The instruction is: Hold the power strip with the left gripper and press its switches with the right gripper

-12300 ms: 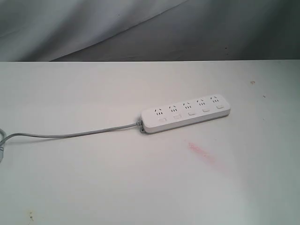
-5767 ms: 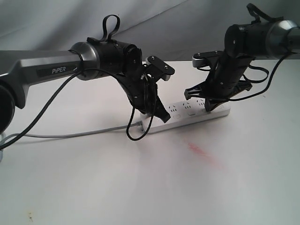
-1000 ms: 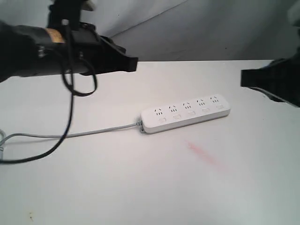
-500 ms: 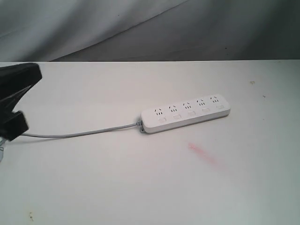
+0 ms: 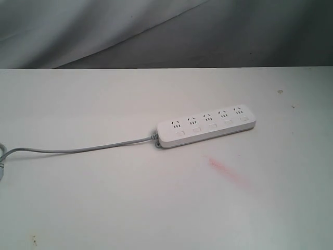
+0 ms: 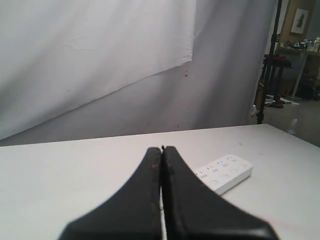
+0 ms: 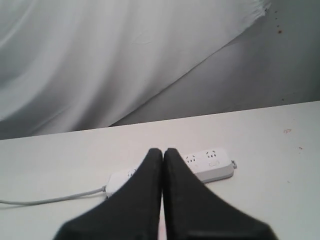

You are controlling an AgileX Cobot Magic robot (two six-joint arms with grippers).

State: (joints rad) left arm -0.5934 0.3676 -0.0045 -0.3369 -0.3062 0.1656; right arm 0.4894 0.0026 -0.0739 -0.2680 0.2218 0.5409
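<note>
Left gripper (image 6: 161, 148) and right gripper (image 7: 163, 150) are pressed together with nothing held, while the power strip (image 5: 206, 126) is seen well ahead of both, touched by neither, surrounded by open table (image 5: 104, 203).

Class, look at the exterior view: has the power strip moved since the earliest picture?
No. The power strip lies at the same angle and in the same spot just beyond the pink stain, as it did in the earliest picture.

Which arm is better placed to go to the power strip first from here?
Right, slightly. The right gripper and left gripper are both shut and off the power strip. The right one points almost straight at it, while the strip lies off the left one's line.
</note>
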